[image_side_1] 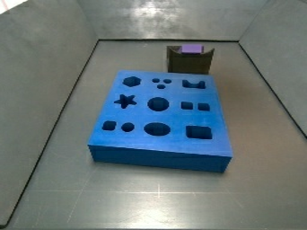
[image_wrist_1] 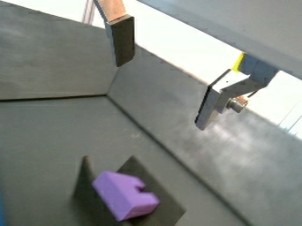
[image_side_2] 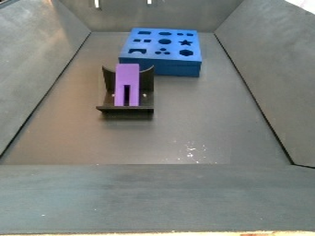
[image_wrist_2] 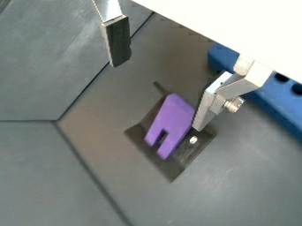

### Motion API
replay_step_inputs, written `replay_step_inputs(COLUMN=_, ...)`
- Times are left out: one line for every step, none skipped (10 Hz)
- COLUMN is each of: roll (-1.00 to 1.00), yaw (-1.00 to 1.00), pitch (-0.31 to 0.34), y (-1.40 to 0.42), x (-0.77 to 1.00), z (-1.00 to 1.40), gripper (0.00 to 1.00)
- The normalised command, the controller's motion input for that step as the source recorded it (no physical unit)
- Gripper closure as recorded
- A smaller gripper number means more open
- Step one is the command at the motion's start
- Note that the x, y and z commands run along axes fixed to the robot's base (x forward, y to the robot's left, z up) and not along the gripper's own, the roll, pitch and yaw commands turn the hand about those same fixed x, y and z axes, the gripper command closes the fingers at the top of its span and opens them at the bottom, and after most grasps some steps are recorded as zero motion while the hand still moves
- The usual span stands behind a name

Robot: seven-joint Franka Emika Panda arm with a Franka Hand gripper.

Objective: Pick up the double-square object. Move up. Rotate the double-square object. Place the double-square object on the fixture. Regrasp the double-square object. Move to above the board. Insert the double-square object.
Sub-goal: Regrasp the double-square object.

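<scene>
The lavender double-square object (image_side_2: 128,83) rests in the dark fixture (image_side_2: 124,112), leaning against its back wall. It also shows in a side view (image_side_1: 189,49) on the fixture (image_side_1: 180,63) behind the blue board (image_side_1: 162,112). My gripper (image_wrist_2: 163,75) is open and empty, above the object (image_wrist_2: 171,121) and apart from it. In a wrist view the gripper (image_wrist_1: 165,72) hangs over bare floor, with the object (image_wrist_1: 124,194) and fixture (image_wrist_1: 88,185) further off. The gripper does not show in the side views.
The blue board (image_side_2: 164,51) lies beyond the fixture, and its edge shows in a wrist view (image_wrist_2: 266,88). Grey sloping walls (image_side_1: 54,63) enclose the floor on all sides.
</scene>
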Motion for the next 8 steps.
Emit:
replay_step_inputs(roll=1.0, yaw=0.06, pitch=0.098, y=-0.04, x=0.08, z=-0.01, gripper=0.0)
replay_step_inputs(roll=1.0, yaw=0.08, pitch=0.127, y=-0.04, x=0.09, z=-0.01, gripper=0.0)
replay_step_inputs(roll=0.97, yaw=0.1, pitch=0.159, y=-0.04, x=0.1, z=-0.02, gripper=0.0)
replay_step_inputs(roll=0.78, yaw=0.12, pitch=0.158, y=-0.05, x=0.11, z=-0.02, gripper=0.0)
replay_step_inputs(roll=0.53, yaw=0.14, pitch=0.148, y=-0.05, x=0.1, z=-0.02, gripper=0.0)
replay_step_inputs(roll=0.36, yaw=0.16, pitch=0.133, y=-0.04, x=0.1, z=-0.02, gripper=0.0)
replay_step_inputs(roll=0.28, yaw=0.17, pitch=0.118, y=-0.03, x=0.1, z=-0.01, gripper=0.0)
replay_step_inputs(roll=0.21, yaw=0.12, pitch=0.035, y=0.07, x=0.04, z=-1.0, gripper=0.0)
